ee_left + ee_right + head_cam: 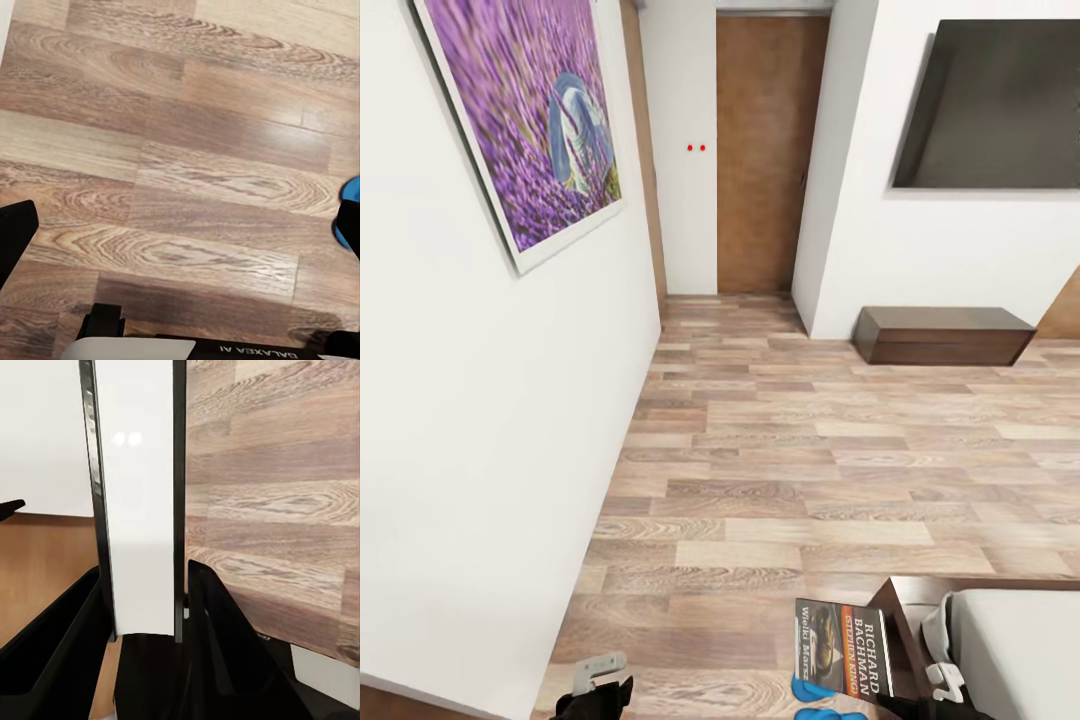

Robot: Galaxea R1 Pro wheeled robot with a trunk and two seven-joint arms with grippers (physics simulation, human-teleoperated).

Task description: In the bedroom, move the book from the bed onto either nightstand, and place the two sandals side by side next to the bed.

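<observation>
Nearest to me, at the bottom of the head view, my right gripper (908, 668) holds the book (843, 648) upright, cover facing me, over the floor just left of the bed (1020, 650) corner. In the right wrist view the book (139, 502) shows edge-on as a white block of pages between dark covers, with my two black fingers (217, 645) closed against either side of it.

Just below the book I see a blue sandal (812, 690) on the planks, with more blue (830, 715) at the frame's bottom edge; I cannot tell whether that is the second one. The left wrist view catches a bit of blue sandal (346, 214) at its edge, on the wood floor (180, 165).

My left gripper (597, 680) hangs low on the near left, close to the white wall (480, 420); I cannot tell how wide its jaws stand.

Farther off, the plank floor (810, 450) runs to a low dark-wood cabinet (942, 335) against the far right wall, under a dark screen (990, 105). A purple flower painting (525, 110) hangs on the left wall, and a brown door (765, 150) closes the far end.
</observation>
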